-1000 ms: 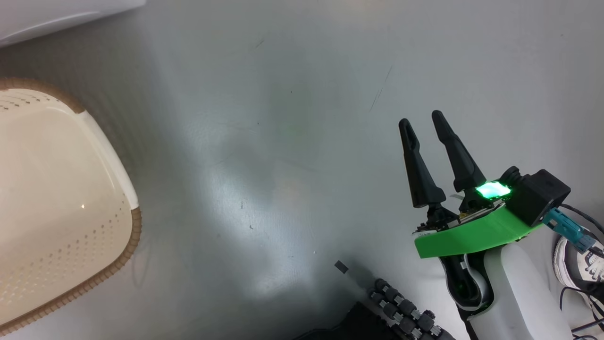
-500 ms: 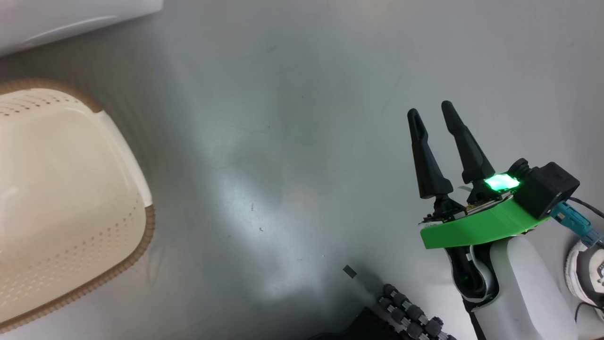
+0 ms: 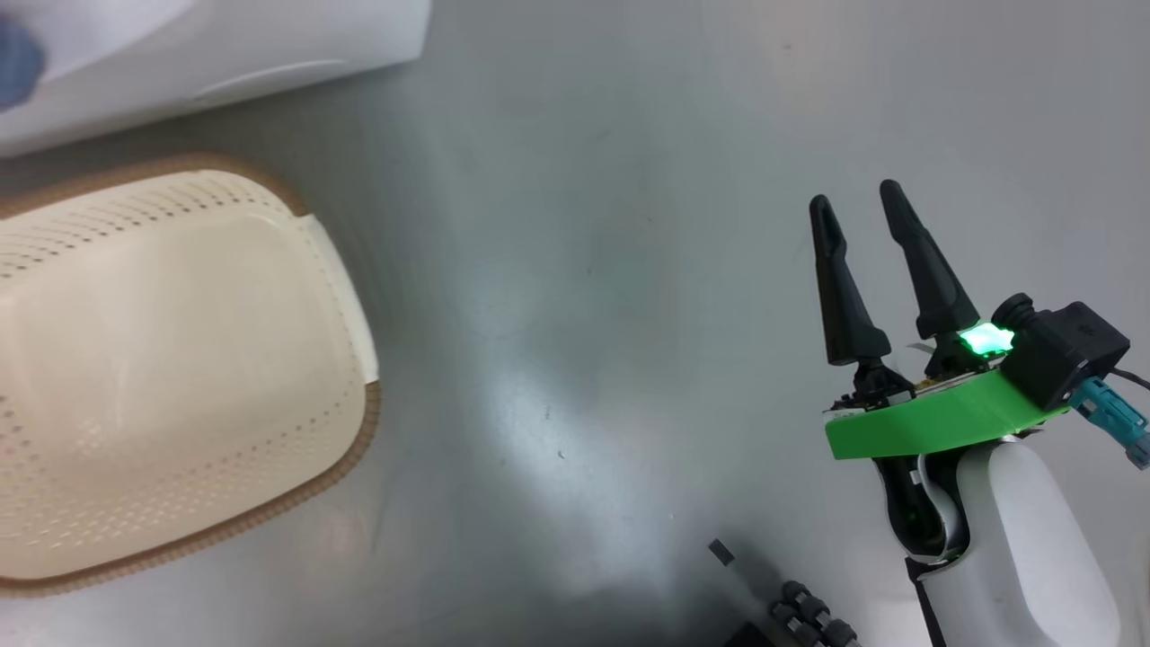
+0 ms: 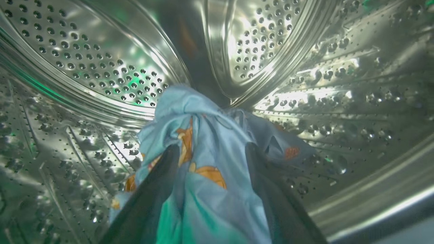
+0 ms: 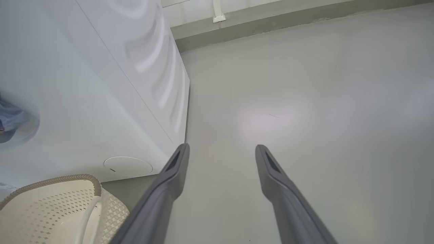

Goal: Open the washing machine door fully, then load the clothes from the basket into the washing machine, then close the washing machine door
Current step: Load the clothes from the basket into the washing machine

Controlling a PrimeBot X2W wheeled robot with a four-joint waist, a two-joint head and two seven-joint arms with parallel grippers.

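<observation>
My left gripper (image 4: 212,147) is deep inside the washing machine's steel perforated drum (image 4: 101,67). Its fingers stand wide apart, open, and the clothes (image 4: 203,135), light blue fabric with orange figures, lie bunched between and in front of them. The cream basket (image 3: 180,359) with its brown rim sits on the floor at the left, nothing in it, just below the white washing machine (image 3: 225,54). Over bare floor at the lower right, my right gripper (image 3: 854,195) is open and holds nothing. The right wrist view shows this gripper (image 5: 222,146) beside the machine's corner (image 5: 84,101) and the basket (image 5: 51,210). The washing machine door is out of view.
Smooth grey floor (image 3: 584,314) stretches between the basket and my right arm. A round white cover (image 5: 128,166) sits low on the machine's front. Part of my dark base (image 3: 809,620) shows at the bottom edge. A wall skirting (image 5: 271,20) runs behind the machine.
The head camera has turned: the basket and the machine now show further right and more fully. A shoe at the lower right has left the picture. The right gripper stays open.
</observation>
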